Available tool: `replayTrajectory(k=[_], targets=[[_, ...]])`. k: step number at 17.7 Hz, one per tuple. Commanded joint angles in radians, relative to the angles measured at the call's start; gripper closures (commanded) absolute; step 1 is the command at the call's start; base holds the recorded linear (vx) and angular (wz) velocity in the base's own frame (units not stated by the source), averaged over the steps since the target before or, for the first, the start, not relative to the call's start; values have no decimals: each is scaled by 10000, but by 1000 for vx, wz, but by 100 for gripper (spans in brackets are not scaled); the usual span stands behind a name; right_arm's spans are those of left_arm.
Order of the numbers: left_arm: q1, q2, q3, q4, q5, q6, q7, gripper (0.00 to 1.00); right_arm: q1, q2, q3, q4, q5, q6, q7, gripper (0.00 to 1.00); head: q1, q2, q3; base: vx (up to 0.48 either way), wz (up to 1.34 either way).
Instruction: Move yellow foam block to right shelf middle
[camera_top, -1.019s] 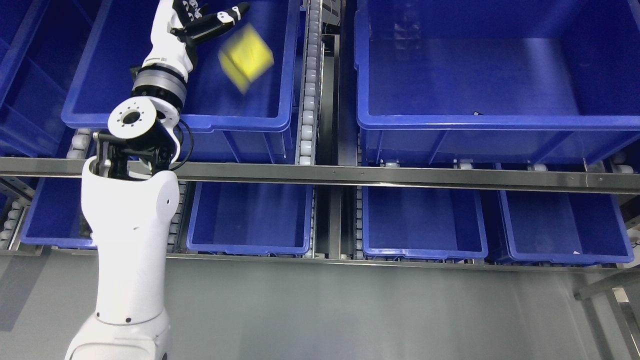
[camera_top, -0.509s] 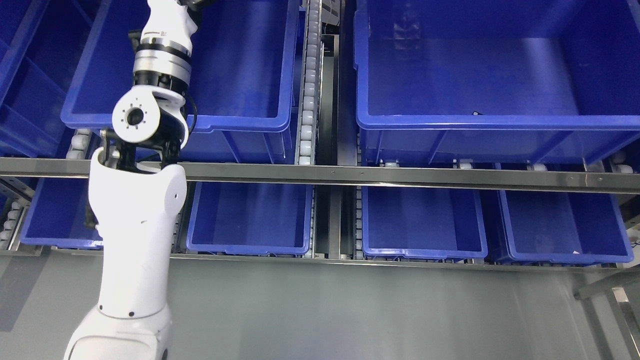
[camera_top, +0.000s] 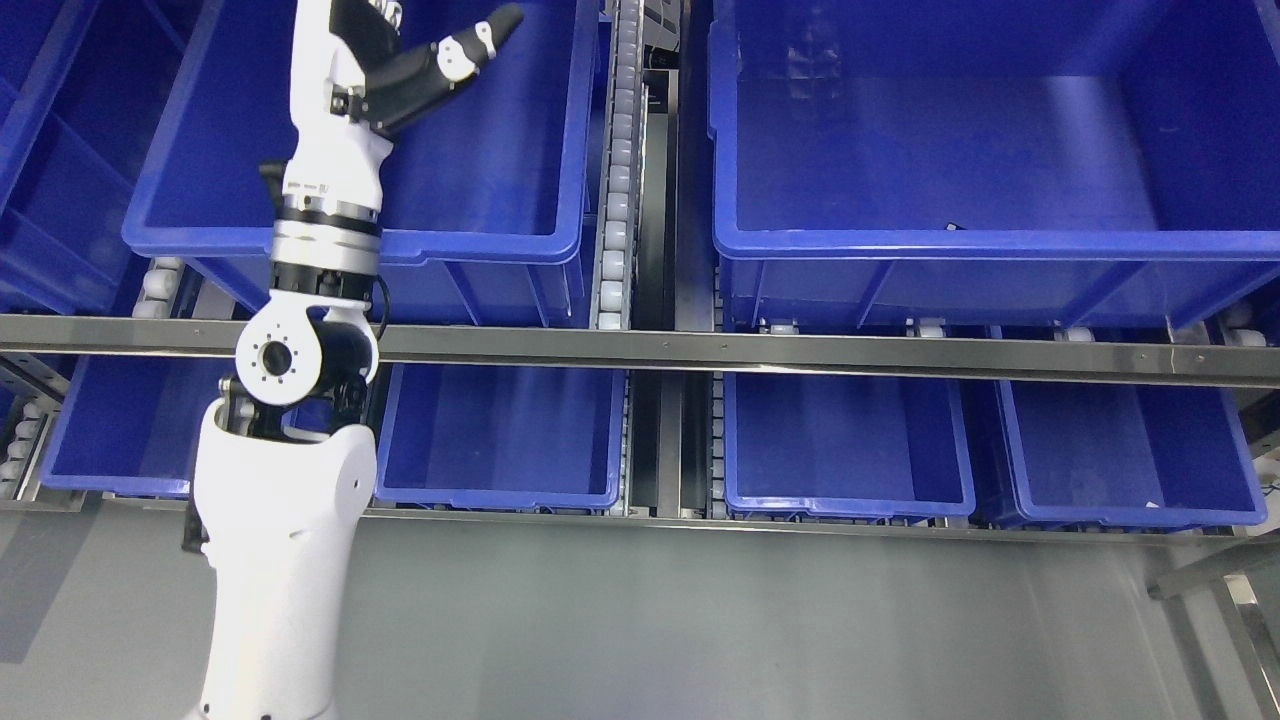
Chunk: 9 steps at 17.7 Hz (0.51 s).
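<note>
No yellow foam block shows in the head view. My left arm (camera_top: 280, 500) comes up from the lower left and reaches over the front rim of the upper left blue bin (camera_top: 480, 240). My left hand (camera_top: 430, 60) is over that bin at the top edge of the picture, with the thumb (camera_top: 480, 35) stretched out to the right and nothing in it. Its other fingers are cut off by the top edge. The large upper right blue bin (camera_top: 1000, 245) stands to the right. My right arm is out of view.
A white roller track (camera_top: 620, 160) runs between the two upper bins. A steel rail (camera_top: 800, 355) crosses the shelf front. Below it stand several smaller blue bins (camera_top: 845, 440). Grey floor (camera_top: 700, 620) lies in front.
One second ago the yellow block was blurred in the air beside my left hand over the upper left bin; it is gone from view. The hand rose out of view, then came back down.
</note>
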<state>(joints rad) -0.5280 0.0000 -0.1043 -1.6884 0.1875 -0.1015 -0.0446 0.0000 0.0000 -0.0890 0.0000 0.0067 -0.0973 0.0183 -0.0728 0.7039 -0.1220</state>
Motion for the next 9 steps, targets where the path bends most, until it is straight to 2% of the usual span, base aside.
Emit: replayTrajectory(k=[1,5,9], targets=[[908,383,598,-343,-4,-610,-290,0,-30,-175,0,-175,-67,7,1,0,0,0,0,0,0],[908,399,690,-343,-4,-489,-290,0,-30,-175,0,-175,-67,7,1,0,0,0,0,0,0],[709,246,706,-343,12,890,-290,1,-30,-175,0,-175,-67,7,1,0,0,0,0,0,0]])
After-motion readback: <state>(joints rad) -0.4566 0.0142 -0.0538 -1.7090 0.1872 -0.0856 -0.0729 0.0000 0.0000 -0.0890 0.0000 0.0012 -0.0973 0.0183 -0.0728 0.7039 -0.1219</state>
